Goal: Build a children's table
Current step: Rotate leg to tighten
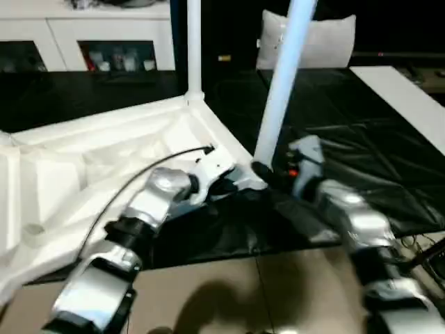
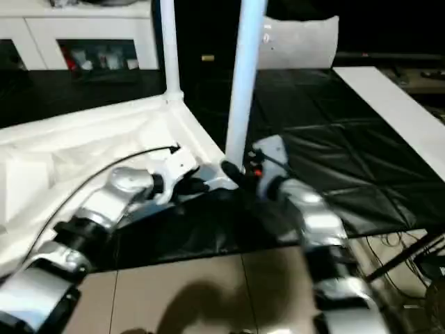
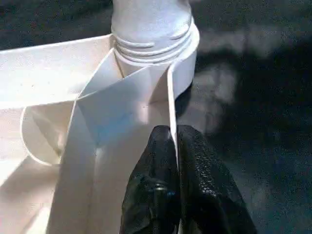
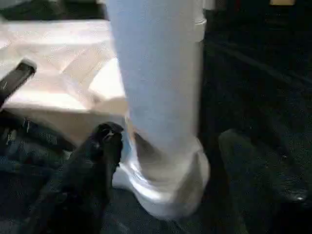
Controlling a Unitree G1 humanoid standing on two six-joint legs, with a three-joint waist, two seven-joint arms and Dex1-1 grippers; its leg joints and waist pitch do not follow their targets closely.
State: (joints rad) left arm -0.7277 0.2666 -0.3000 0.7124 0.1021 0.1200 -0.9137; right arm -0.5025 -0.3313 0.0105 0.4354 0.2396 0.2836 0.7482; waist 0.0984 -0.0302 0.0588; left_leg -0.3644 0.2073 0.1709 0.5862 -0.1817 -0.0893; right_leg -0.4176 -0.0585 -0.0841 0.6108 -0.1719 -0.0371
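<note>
Table top (image 1: 104, 160) edge in L tool (image 3: 174, 141)

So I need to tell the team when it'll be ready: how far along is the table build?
Partly done. The tabletop lies upside down with one leg upright in its far corner. In hand: a second leg stands in the near corner socket, the right gripper open around its base, the left gripper pinching the rim. Further legs aren't visible yet.

A white cabinet (image 1: 90, 35) with glass doors lines the far wall — a pale grey cushion (image 1: 320, 42) beside it, black mat (image 1: 361, 160) over tan floor (image 1: 236, 292).
</note>
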